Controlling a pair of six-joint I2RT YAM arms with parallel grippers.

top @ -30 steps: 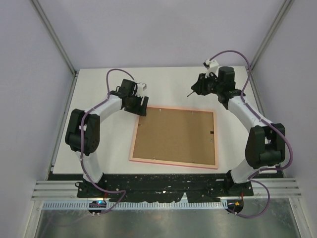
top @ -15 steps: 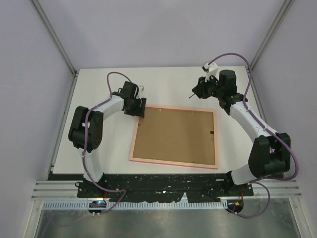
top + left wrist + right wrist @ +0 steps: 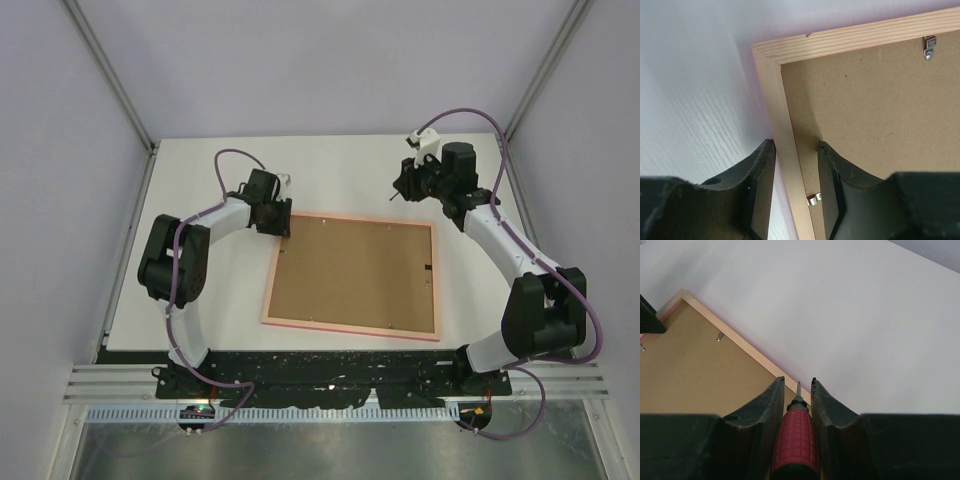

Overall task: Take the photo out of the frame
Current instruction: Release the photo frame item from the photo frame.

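We are seeing the left gripper standing open astride the left rail of the frame, just near of its far-left corner. The outer finger is sitting against the rail's outside edge. The inner finger is hanging over the backing board with a gap to the rail, and a metal clip is showing between the jaws.

The right gripper is clamping a red-handled screwdriver, tip pointing out past the fingers. It is hovering over the bare table just beyond the frame's far rail, toward the right end.

The frame is lying back side up mid-table, long sides running left-right and slightly skewed. Bare table is running beyond it and to its left. Its near rail is lying close to the table's near edge.
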